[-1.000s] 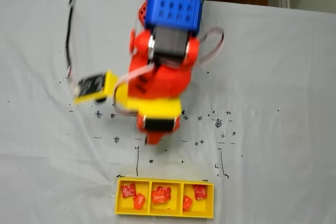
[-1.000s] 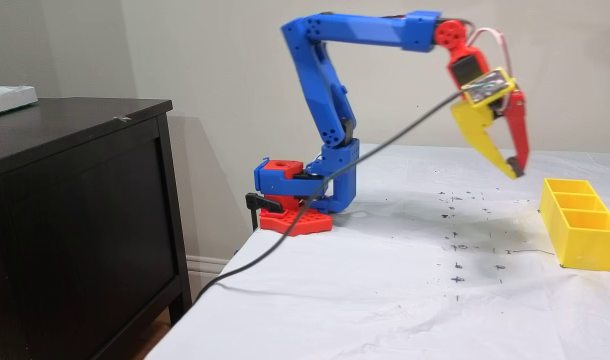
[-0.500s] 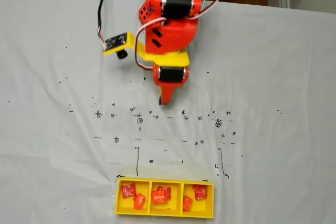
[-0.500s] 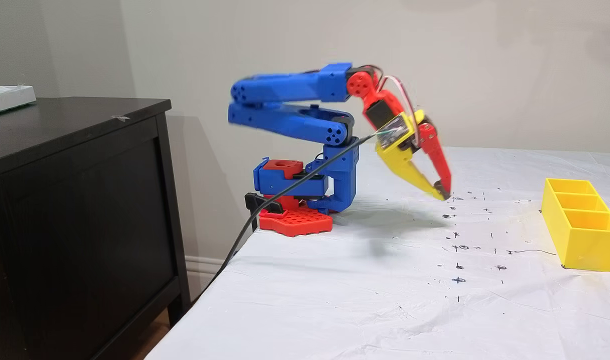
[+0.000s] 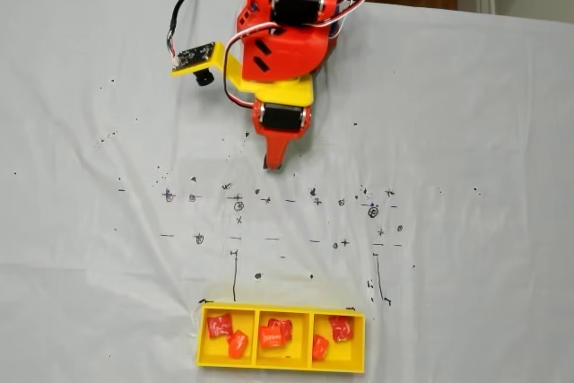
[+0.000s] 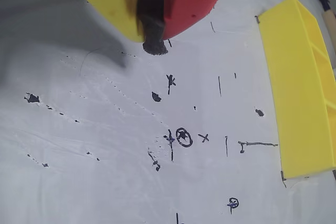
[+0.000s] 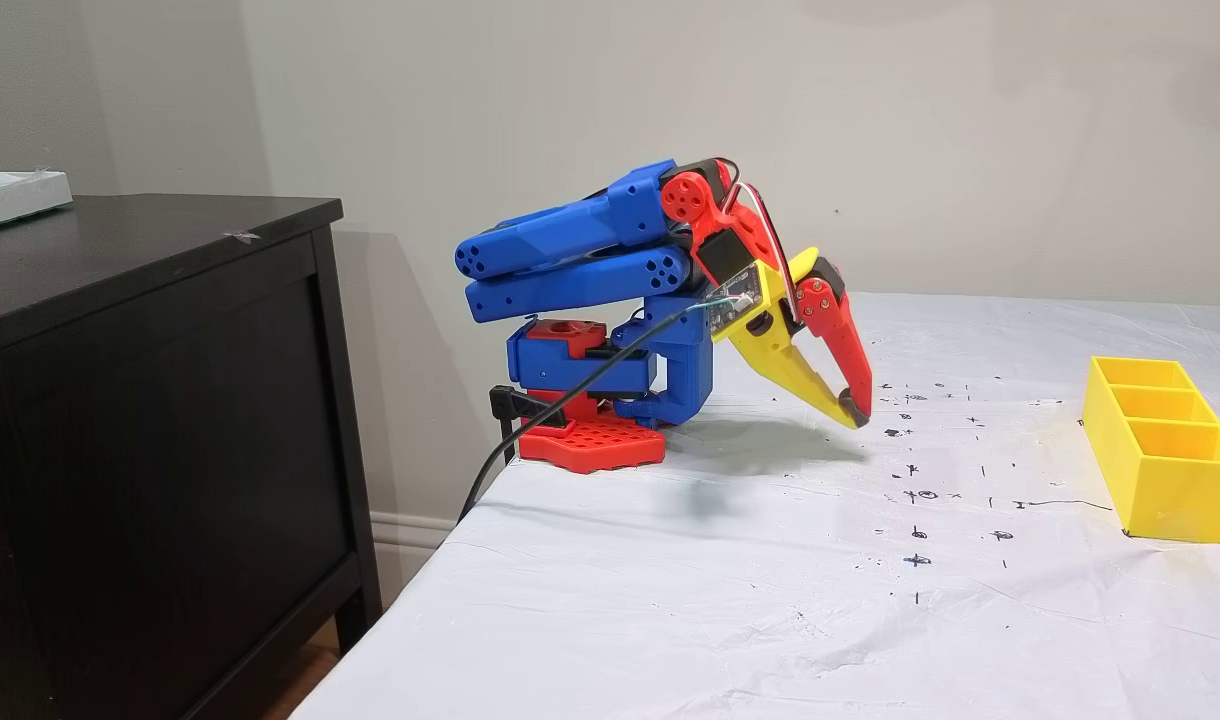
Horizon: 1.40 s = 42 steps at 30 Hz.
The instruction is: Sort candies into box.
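Hand [image 6: 148,24] is sitting clenched w/ nothing between the pads, yellow and red fingers meeting at the black tips, hanging just above the bench [image 5: 466,132] close to the arm base in a fixed view [image 7: 855,408]. The box [image 5: 281,363] is lying well ahead of the hand, far across the ink-marked cloth; in the wrist view its yellow wall [image 6: 294,93] is showing off to the right. All six candies [image 5: 273,334] are resting inside it, two per compartment, approx. No loose candy is showing near the hand. Judgement: task is looking complete. Risks from here: tips are riding low, so any fwd sweep could snag and drag the wrinkled cloth, shifting the box; the trailing cable [image 7: 580,385] could catch on the bench edge during a swing.
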{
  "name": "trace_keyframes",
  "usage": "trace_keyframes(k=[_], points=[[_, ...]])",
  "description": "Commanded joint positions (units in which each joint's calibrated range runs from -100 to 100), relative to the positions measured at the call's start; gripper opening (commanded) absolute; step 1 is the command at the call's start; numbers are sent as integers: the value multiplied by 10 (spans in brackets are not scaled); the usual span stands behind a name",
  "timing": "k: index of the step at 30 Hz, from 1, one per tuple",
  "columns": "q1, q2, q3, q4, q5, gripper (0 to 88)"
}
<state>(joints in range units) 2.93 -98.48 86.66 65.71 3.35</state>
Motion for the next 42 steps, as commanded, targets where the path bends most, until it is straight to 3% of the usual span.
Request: trace_keyframes(k=[1, 7, 20, 25, 42], points=[[-10, -6, 23, -20, 5, 8], [-18, -6, 113, -121, 6, 4], [21, -6, 103, -96, 1, 42], [17, -6, 106, -105, -13, 2], [22, -6, 107, -108, -30, 2]])
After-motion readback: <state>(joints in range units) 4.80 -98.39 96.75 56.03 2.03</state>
